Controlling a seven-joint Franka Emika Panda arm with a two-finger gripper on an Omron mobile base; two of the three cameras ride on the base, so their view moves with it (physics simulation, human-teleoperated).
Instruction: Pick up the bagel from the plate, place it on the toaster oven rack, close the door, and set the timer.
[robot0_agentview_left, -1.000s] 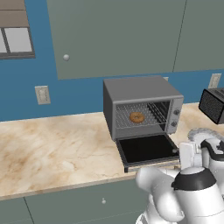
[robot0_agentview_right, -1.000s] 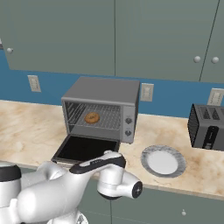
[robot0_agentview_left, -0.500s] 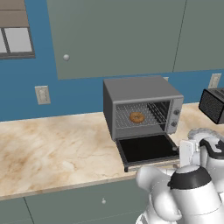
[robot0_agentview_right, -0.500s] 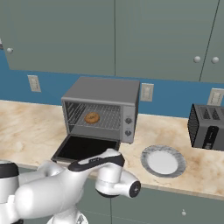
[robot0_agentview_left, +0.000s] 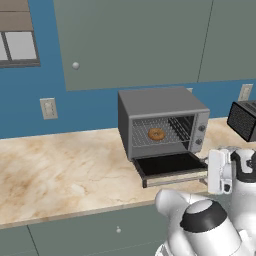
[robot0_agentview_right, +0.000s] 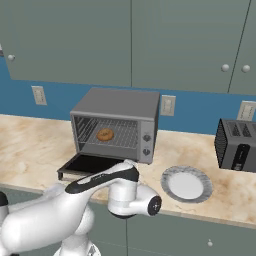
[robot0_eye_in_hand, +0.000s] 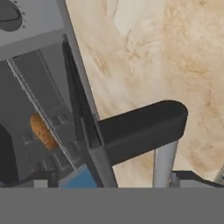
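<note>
Fingers of the gripper (robot0_eye_in_hand: 111, 177) stood spread wide and pinched nothing. In the hand view, the two dark tips (robot0_eye_in_hand: 194, 177) rose on either side of the door's (robot0_eye_in_hand: 89, 131) free edge, and the handle (robot0_eye_in_hand: 140, 127) crossed the gap between them. I could not tell if either tip touched the door or the handle. My judgement was that the hand was set there in order to catch the handle or the edge and lift the door, because closing was the step in hand.

From the base, the door (robot0_agentview_left: 170, 165) was open but tilted partly up in front of the oven (robot0_agentview_left: 160, 102), so the cavity was open to the room. The hand was low at the right end of the door, just beside it.

Inside, the bagel (robot0_agentview_left: 156, 134) lay on the rack (robot0_agentview_left: 175, 131), a little left of the middle and well behind the door hinge, so the door could probably swing up without hitting it. It was a small golden-brown ring with a clear hole, lying flat. The plate (robot0_agentview_right: 167, 182) was on the counter (robot0_eye_in_hand: 175, 52) to the right of the oven. A knob (robot0_eye_in_hand: 8, 13) on the panel waited for the timer.
</note>
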